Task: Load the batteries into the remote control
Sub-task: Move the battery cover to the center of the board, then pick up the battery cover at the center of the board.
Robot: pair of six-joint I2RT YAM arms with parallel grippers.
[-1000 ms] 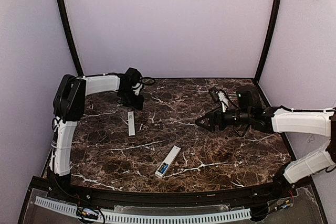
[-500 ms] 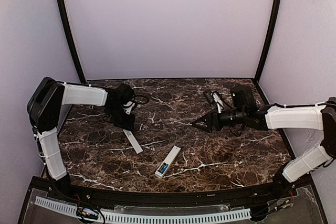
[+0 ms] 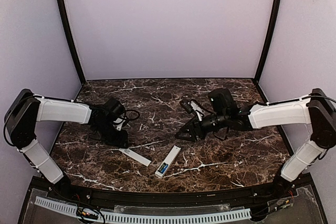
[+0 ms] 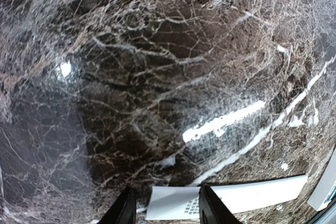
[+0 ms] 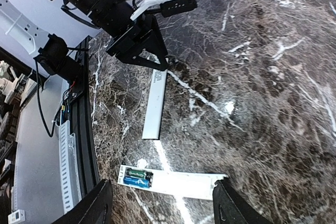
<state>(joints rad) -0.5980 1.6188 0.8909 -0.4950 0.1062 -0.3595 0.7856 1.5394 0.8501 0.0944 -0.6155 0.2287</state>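
Dark marble counter (image 3: pixel 236 156) carries a remote (image 3: pixel 168 161) at lower centre, with a white strip (image 3: pixel 135 155) just left.

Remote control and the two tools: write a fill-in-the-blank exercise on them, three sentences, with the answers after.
1. In the right wrist view, the open compartment of the remote control shows ___ batteries.
2. The fingers of the right tool stand ___, with nothing between them.
3. A loose white strip has one end at the left tool and lies apart from the ___.

Missing words: two; open; remote control.
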